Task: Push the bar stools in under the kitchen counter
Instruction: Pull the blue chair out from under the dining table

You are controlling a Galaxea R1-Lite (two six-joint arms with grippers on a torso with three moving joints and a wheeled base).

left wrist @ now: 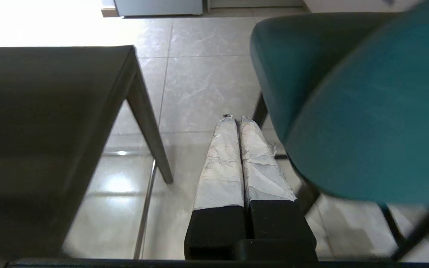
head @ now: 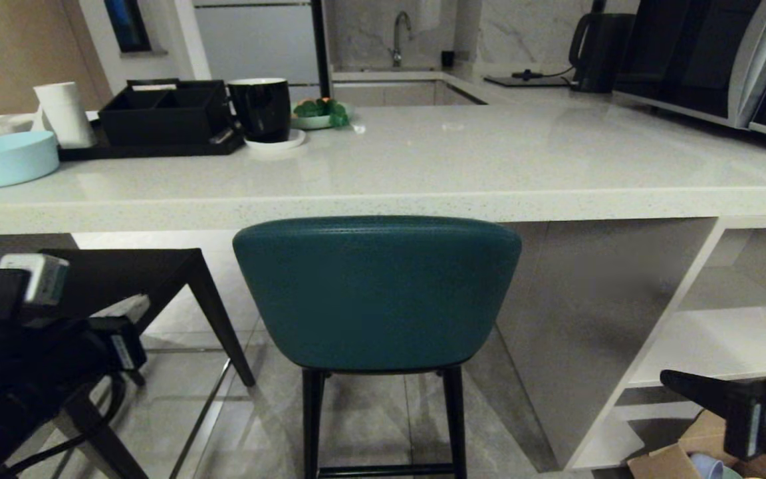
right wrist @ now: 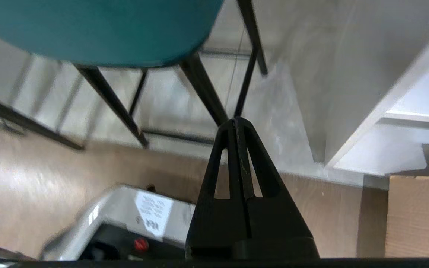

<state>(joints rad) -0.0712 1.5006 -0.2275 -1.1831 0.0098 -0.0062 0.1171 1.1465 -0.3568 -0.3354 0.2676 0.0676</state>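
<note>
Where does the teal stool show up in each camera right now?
Head view: teal stool centre, its back just below the kitchen counter edge.
Left wrist view: fills the right side.
Right wrist view: outer side of its back top left.
Shared landmark: its slim black legs.

Teal stool (head: 376, 293) feet cut off (bottom edge); grey stool (head: 137, 279) mostly hidden

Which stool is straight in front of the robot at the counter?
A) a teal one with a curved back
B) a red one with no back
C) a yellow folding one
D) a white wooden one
A: the teal stool with its curved back stands centred before the counter, on slim black legs.
</note>
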